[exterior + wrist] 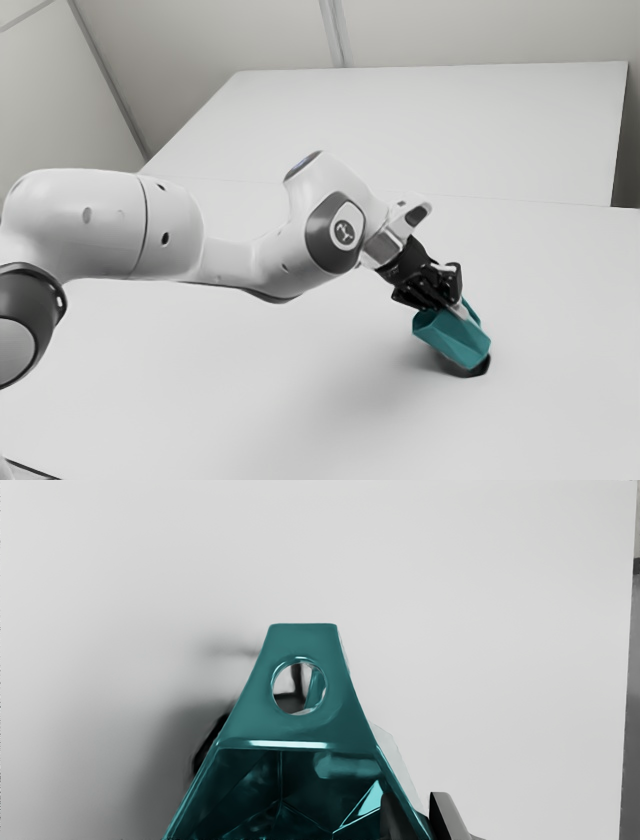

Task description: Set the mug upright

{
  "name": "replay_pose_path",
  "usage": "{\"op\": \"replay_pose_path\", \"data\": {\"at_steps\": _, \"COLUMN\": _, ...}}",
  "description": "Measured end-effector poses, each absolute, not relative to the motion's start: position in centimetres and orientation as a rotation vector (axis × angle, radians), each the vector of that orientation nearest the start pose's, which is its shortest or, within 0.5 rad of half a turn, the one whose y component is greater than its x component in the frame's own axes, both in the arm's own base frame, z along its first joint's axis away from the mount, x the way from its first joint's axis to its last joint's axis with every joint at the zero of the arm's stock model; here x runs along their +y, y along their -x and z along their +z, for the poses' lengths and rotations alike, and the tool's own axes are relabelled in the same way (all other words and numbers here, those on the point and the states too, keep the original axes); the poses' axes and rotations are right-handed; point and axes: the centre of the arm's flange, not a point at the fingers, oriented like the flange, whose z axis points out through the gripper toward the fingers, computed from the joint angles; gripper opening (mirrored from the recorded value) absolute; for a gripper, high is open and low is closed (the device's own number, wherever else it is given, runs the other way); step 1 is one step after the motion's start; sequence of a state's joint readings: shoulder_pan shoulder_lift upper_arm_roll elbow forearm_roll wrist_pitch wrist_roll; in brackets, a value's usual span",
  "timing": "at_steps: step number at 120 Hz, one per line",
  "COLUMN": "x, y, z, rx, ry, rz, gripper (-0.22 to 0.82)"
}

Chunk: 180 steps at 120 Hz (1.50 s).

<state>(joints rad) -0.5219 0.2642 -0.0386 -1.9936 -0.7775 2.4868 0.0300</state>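
From the exterior view's left, the arm (240,250) slopes down to its gripper (452,306), jaws pinching the wall of the mug (455,338), one inside, one outside, presumably so wrist rotation can right it. Farther right, the mug tilts, mouth toward the gripper, above the table (300,400).

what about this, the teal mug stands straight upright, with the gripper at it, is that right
Not upright: the exterior view shows the teal mug tilted well over to one side. The gripper is at it, as you say.
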Motion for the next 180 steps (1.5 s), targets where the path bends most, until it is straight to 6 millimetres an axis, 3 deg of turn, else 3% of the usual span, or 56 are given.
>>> {"op": "replay_pose_path", "data": {"at_steps": 12, "x": -32.3, "y": -52.6, "z": 36.5, "rx": -0.016, "ry": -2.557, "rz": 0.094, "gripper": -0.16}}
{"op": "replay_pose_path", "data": {"at_steps": 24, "x": -30.4, "y": -53.1, "z": 38.6, "rx": -0.019, "ry": -2.573, "rz": 0.112, "gripper": -0.17}}
{"op": "replay_pose_path", "data": {"at_steps": 46, "x": -23.5, "y": -54.7, "z": 42.0, "rx": -0.05, "ry": -2.695, "rz": 0.124, "gripper": -0.17}}
{"op": "replay_pose_path", "data": {"at_steps": 69, "x": -15.5, "y": -55.8, "z": 43.2, "rx": -0.048, "ry": -2.882, "rz": 0.093, "gripper": -0.17}}
{"op": "replay_pose_path", "data": {"at_steps": 88, "x": -11.0, "y": -55.8, "z": 44.0, "rx": -0.053, "ry": -3.028, "rz": 0.069, "gripper": -0.17}}
{"op": "replay_pose_path", "data": {"at_steps": 113, "x": -6.3, "y": -56.1, "z": 43.3, "rx": -0.012, "ry": -3.17, "rz": 0.02, "gripper": -0.17}}
{"op": "replay_pose_path", "data": {"at_steps": 141, "x": -2.1, "y": -56.3, "z": 41.8, "rx": 0.108, "ry": -3.213, "rz": -0.046, "gripper": -0.17}}
{"op": "replay_pose_path", "data": {"at_steps": 166, "x": -1.4, "y": -53.1, "z": 39.2, "rx": 0.157, "ry": -3.217, "rz": -0.166, "gripper": -0.17}}
{"op": "replay_pose_path", "data": {"at_steps": 180, "x": -1.5, "y": -52.7, "z": 38.4, "rx": 0.174, "ry": -3.22, "rz": -0.191, "gripper": -0.17}}
